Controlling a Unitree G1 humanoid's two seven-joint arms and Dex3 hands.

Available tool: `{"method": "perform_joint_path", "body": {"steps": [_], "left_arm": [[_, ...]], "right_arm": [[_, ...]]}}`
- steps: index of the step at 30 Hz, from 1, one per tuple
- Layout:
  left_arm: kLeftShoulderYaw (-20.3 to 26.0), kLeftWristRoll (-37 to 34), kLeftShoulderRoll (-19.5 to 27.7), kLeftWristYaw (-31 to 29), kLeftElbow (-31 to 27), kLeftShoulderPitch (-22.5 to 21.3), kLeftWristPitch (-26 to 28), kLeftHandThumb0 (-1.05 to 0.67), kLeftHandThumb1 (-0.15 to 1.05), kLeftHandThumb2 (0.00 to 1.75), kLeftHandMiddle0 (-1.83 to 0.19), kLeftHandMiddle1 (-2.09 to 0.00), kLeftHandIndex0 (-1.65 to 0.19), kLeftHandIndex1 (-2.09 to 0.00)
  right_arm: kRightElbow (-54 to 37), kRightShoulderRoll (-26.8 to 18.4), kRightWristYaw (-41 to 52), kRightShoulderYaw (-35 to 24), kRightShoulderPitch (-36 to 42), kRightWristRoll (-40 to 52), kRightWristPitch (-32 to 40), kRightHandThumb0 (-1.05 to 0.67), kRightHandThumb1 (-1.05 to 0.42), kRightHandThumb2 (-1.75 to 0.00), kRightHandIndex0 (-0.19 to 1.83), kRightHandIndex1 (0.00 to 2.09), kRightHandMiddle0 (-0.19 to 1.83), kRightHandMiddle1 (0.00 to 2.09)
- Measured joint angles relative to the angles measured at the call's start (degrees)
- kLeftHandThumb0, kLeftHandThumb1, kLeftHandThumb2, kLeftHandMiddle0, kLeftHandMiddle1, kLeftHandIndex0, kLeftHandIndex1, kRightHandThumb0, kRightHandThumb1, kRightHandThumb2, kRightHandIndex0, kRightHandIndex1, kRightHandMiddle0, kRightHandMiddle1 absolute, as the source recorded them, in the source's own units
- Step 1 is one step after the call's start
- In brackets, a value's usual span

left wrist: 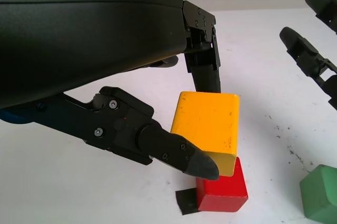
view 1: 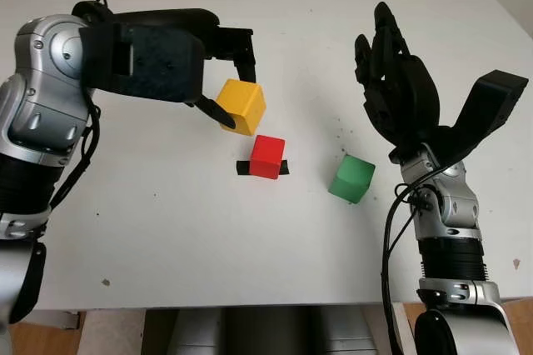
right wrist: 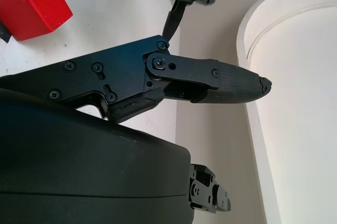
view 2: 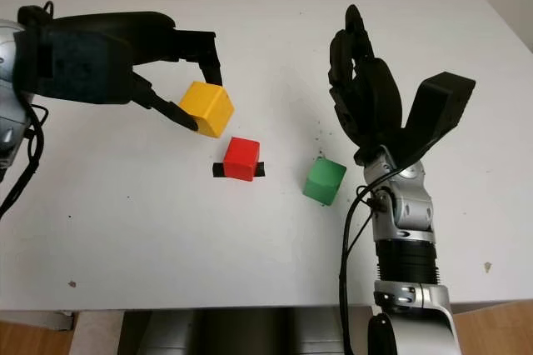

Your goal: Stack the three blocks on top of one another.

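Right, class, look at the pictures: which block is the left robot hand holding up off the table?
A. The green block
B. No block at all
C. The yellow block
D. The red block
C. The left robot hand has its fingers closed on the yellow block, lifted just behind the red block, which sits on the table like the green block.

Head stereo pair, wrist close-ups
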Motion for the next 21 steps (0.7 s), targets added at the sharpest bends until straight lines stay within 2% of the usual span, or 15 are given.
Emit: {"method": "perform_joint_path", "body": {"steps": [8, 21], "left_arm": [[-1.9, 2.4, -3.3, 1.2, 2.5, -0.1, 2.0, -0.39, 1.0, 0.05, -0.28, -0.06, -0.3, -1.85], [-2.0, 2.4, -6.9, 4.8, 3.2, 0.0, 5.7, -0.36, 0.99, 0.05, -0.33, -0.09, -0.25, -1.92]], "right_arm": [[1.0, 0.1, 0.4, 0.4, 0.0, -0.7, -2.2, -0.73, -1.05, -0.56, -0.19, 0.0, -0.19, 0.0], [1.0, 0.8, -0.4, 0.3, 0.0, -0.9, -2.7, -0.74, -1.05, -0.55, -0.19, 0.0, -0.19, 0.0]]}}
